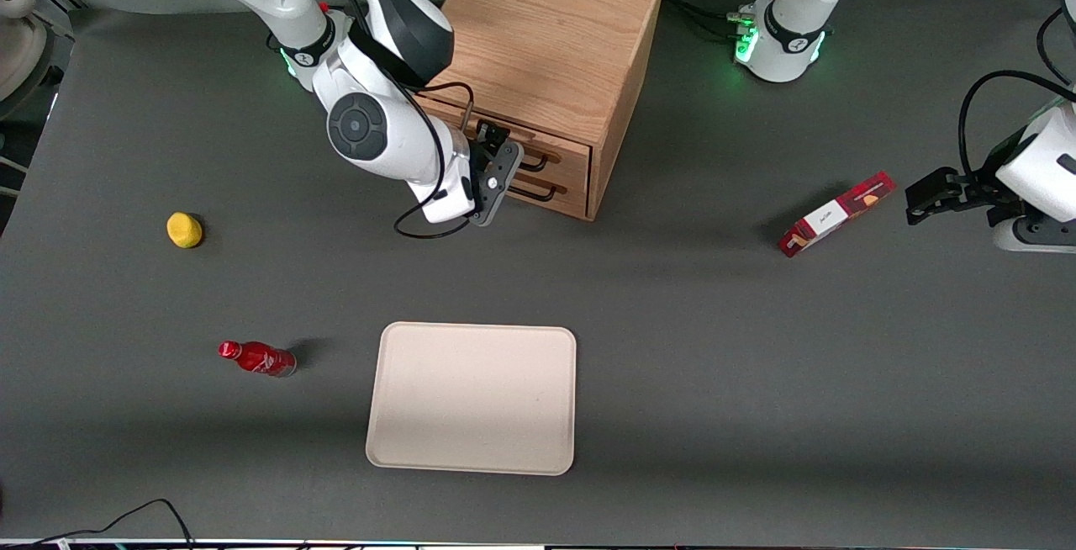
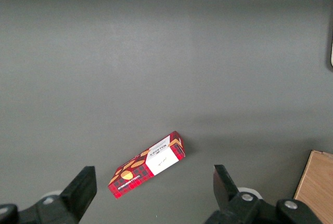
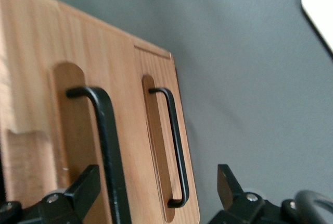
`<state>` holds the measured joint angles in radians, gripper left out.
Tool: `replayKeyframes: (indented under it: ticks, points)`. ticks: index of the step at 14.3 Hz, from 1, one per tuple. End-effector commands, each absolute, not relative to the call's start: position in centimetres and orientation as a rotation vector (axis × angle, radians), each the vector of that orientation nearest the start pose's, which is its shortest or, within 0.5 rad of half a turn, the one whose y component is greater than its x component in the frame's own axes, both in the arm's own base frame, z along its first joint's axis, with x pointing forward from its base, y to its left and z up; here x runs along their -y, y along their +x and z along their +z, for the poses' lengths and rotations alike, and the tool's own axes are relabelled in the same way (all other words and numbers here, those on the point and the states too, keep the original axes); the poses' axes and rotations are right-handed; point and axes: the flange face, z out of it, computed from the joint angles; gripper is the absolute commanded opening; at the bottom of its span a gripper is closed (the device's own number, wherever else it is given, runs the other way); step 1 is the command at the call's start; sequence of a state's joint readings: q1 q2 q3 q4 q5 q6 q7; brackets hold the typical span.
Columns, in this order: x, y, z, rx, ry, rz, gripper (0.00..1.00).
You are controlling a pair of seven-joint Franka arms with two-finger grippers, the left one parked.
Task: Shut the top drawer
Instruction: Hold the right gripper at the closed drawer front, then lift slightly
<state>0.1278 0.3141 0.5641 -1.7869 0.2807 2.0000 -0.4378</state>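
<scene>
The gripper point(image 1: 496, 165) hangs right in front of the cabinet point(image 1: 551, 37) — fingers spread apart, holding nothing. The top drawer point(image 1: 504, 140) sits just ahead of it, nearly flush, its handle point(image 3: 106, 146) beside one finger point(image 3: 83, 190).

my gripper point(image 1: 492, 188), matt black plastic, sits just in front of the cabinet point(image 1: 551, 37) of light oak with visible grain. top drawer point(image 1: 496, 140): same smooth wood, black wire handle point(image 3: 106, 146). near the cabinet, the table point(image 1: 756, 382) looks matt grey.
</scene>
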Motion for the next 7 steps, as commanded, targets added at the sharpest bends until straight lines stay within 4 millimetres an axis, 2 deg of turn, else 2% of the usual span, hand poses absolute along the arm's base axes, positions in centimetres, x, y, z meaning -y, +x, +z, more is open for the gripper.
replayKeyframes:
  ticks: [1,4,5,7]
  points:
    - [-38.8,49.5,44.4,1.248,-2.401,0.153,1.00]
    - [-37.8,50.2,49.0,1.275,-2.403,0.147,1.00]
    - [-36.9,50.3,50.7,1.273,-2.419,0.135,1.00]
    - [-33.5,49.9,55.9,1.234,-2.503,0.067,1.00]
